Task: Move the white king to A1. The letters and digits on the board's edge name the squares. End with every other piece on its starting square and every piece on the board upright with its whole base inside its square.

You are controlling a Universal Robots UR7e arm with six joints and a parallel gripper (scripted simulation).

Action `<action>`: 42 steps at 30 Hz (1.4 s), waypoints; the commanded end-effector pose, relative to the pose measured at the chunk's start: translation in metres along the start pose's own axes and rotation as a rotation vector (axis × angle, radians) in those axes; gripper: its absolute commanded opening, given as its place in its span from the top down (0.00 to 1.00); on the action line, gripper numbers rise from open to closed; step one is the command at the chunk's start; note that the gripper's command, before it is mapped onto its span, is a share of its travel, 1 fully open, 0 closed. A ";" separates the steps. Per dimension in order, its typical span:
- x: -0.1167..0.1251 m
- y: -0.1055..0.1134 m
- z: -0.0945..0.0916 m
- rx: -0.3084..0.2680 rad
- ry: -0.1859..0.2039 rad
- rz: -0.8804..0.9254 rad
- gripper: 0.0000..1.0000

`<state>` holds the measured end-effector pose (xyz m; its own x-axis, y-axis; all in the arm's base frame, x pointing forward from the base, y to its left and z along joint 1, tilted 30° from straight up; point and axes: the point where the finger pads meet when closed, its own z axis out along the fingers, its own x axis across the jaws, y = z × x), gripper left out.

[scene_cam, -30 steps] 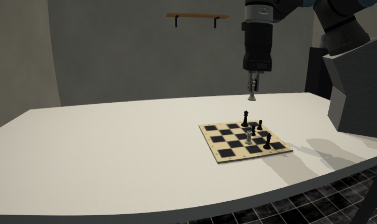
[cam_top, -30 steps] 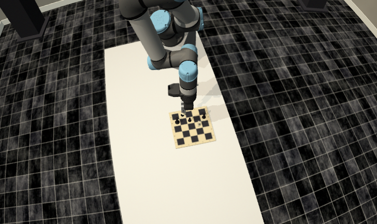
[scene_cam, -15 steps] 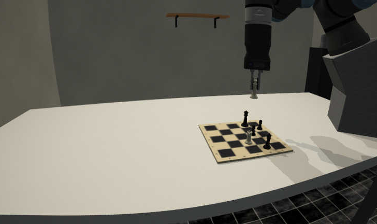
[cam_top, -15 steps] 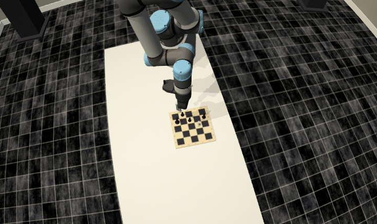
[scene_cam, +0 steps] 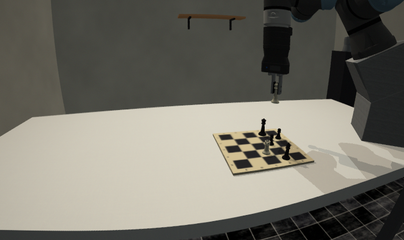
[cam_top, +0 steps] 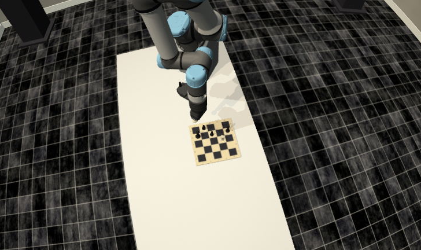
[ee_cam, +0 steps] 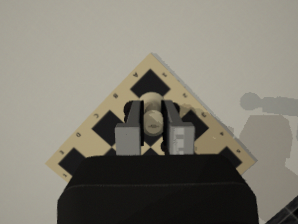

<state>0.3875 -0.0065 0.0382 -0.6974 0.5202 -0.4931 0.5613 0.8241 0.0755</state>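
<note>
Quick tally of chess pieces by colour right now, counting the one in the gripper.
Black pieces on the chessboard: 4 (queen, bishop, pawn, pawn)
White pieces: 2 (rook on the board, white king held aloft in the gripper)
Total: 6

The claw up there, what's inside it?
A pale chess piece is pinched in the gripper, high above the board. Its top is visible between the fingers.

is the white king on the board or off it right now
Off it. The white king hangs upright between the closed gripper's fingers, lifted well above the chessboard, with its base free in the air.
</note>
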 end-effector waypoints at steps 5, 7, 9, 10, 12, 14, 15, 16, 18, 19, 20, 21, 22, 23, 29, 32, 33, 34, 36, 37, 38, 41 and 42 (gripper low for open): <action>0.000 0.000 0.000 -0.001 -0.001 0.007 1.00; 0.000 0.000 0.000 -0.001 -0.001 0.007 1.00; 0.000 0.000 0.001 -0.001 -0.001 0.007 1.00; 0.000 0.000 0.001 -0.001 -0.001 0.007 1.00; 0.000 0.000 0.002 -0.001 -0.001 0.007 1.00; 0.000 0.000 0.002 -0.001 -0.001 0.007 1.00; 0.000 0.000 0.003 -0.001 -0.001 0.008 1.00; 0.000 0.000 0.004 -0.001 -0.001 0.008 1.00; 0.000 0.000 0.007 -0.001 -0.001 0.008 1.00; 0.000 0.000 0.008 -0.001 -0.001 0.008 1.00; 0.000 0.000 0.010 -0.001 -0.001 0.008 1.00; 0.000 0.000 0.011 -0.001 -0.001 0.008 1.00; 0.000 0.000 0.013 -0.001 -0.001 0.008 1.00; 0.000 0.000 0.015 -0.001 -0.001 0.008 1.00; 0.000 0.000 0.027 -0.001 -0.001 0.008 1.00; 0.000 0.000 0.033 -0.001 -0.001 0.008 1.00; 0.000 0.000 0.036 -0.001 -0.001 0.008 1.00; 0.000 0.000 0.039 -0.001 -0.001 0.008 1.00; 0.000 0.000 0.045 -0.001 -0.001 0.008 1.00; 0.000 0.000 0.048 -0.001 -0.001 0.008 1.00; 0.000 0.000 0.051 -0.001 -0.001 0.008 1.00; 0.000 0.000 0.060 -0.001 -0.001 0.008 1.00; 0.000 0.000 0.063 -0.001 -0.001 0.008 1.00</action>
<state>0.4100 -0.0183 -0.0056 -0.6931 0.5265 -0.4924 0.5664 0.8202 0.0796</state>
